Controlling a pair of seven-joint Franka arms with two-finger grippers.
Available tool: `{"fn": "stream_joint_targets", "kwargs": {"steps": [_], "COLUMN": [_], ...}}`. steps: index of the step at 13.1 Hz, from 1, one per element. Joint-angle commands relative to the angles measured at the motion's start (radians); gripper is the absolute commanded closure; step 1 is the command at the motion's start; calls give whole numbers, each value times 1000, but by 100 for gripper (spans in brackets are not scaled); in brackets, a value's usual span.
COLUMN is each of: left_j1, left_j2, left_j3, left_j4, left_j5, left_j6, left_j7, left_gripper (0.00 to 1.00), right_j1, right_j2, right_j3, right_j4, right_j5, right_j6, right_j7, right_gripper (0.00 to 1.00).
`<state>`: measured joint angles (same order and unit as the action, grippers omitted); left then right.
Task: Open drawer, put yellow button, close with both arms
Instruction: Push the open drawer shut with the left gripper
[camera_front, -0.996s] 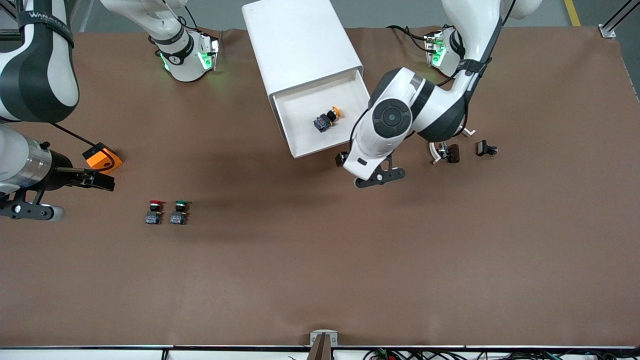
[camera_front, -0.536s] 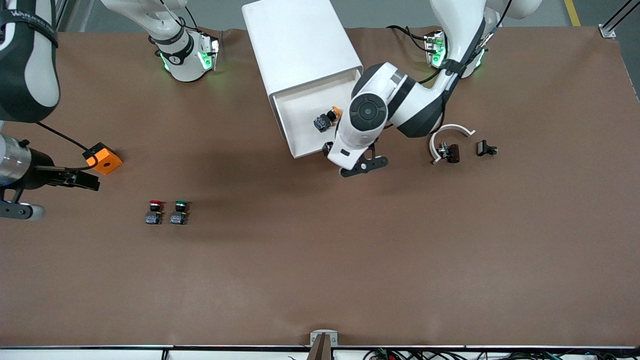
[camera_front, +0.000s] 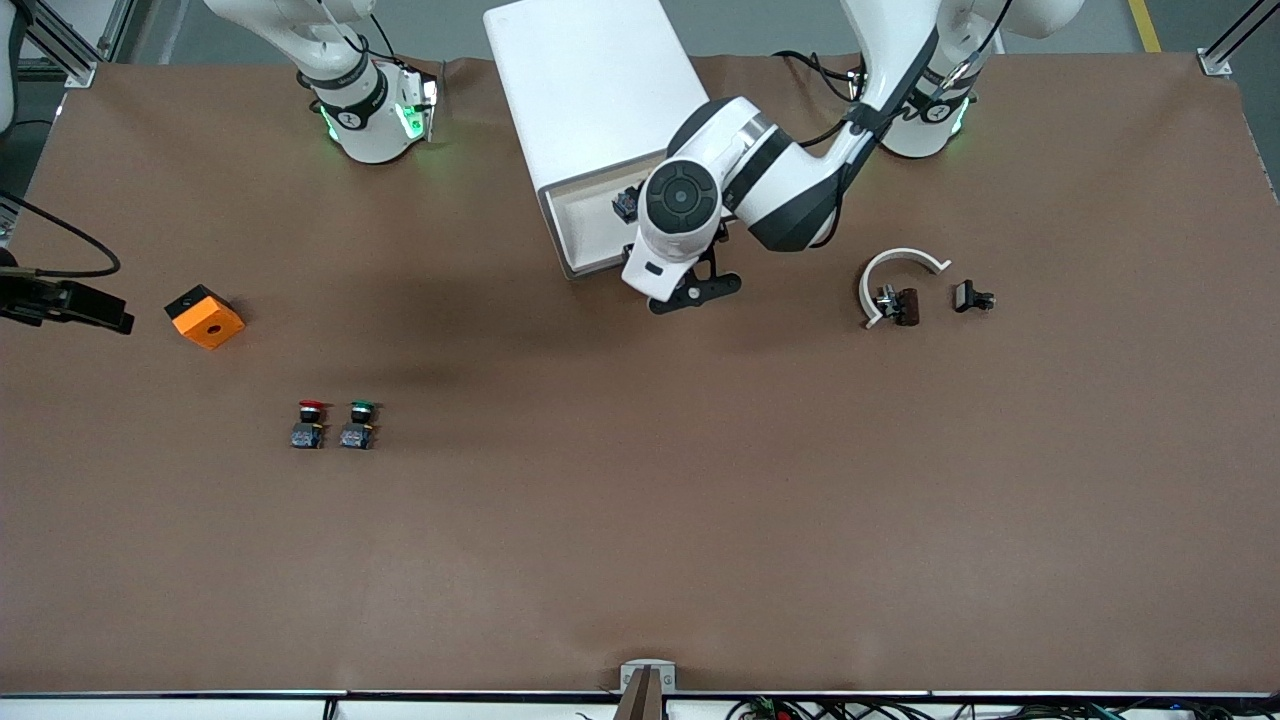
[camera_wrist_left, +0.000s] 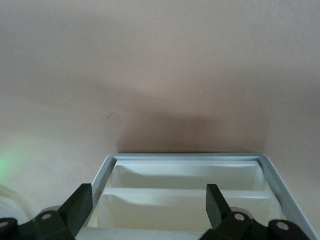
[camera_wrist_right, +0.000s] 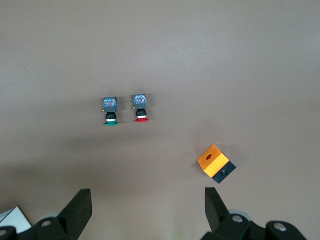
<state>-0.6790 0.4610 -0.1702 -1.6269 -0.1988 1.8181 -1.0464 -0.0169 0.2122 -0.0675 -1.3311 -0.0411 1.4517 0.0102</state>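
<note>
The white cabinet (camera_front: 590, 90) stands between the arm bases. Its uppermost drawer (camera_front: 585, 225) is open by a short stretch. The yellow button (camera_front: 626, 204) lies in the drawer; only its blue-grey base shows, the cap is hidden under the left arm. My left gripper (camera_front: 680, 290) is at the drawer's front edge, fingers open and empty. In the left wrist view the left gripper (camera_wrist_left: 147, 210) is spread over the cabinet's grey-rimmed front (camera_wrist_left: 185, 157). My right gripper (camera_front: 75, 305) is open and empty above the table at the right arm's end, beside the orange cube.
An orange cube (camera_front: 205, 317) lies toward the right arm's end. A red-capped button (camera_front: 310, 425) and a green-capped button (camera_front: 358, 425) stand side by side nearer the camera. A white curved piece (camera_front: 900, 270) and small black parts (camera_front: 972, 297) lie toward the left arm's end.
My left gripper has moved toward the cabinet and the drawer has slid part of the way in, carrying the button. My right arm has drawn back toward its end of the table.
</note>
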Motion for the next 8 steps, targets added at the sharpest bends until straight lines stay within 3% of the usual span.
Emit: {"fn": "stream_joint_targets", "kwargs": {"steps": [1,8], "left_j1": [4,1], "left_j2": [-5,-1], "left_j3": [-46,-121], "left_j4": [-14,-44], "left_j5": [1,-62], "left_j6": [-19,-20], "left_j7": [-47,-110], "left_gripper": [0,0], "right_j1": [-11,-57], "right_j2": [-11,-128], "right_j3": [23,23], "right_j4": [9,-59], "right_j5": [-6,21], "right_j6": [-28,-40], "right_j7": [4,-3], "right_gripper": [0,0]}}
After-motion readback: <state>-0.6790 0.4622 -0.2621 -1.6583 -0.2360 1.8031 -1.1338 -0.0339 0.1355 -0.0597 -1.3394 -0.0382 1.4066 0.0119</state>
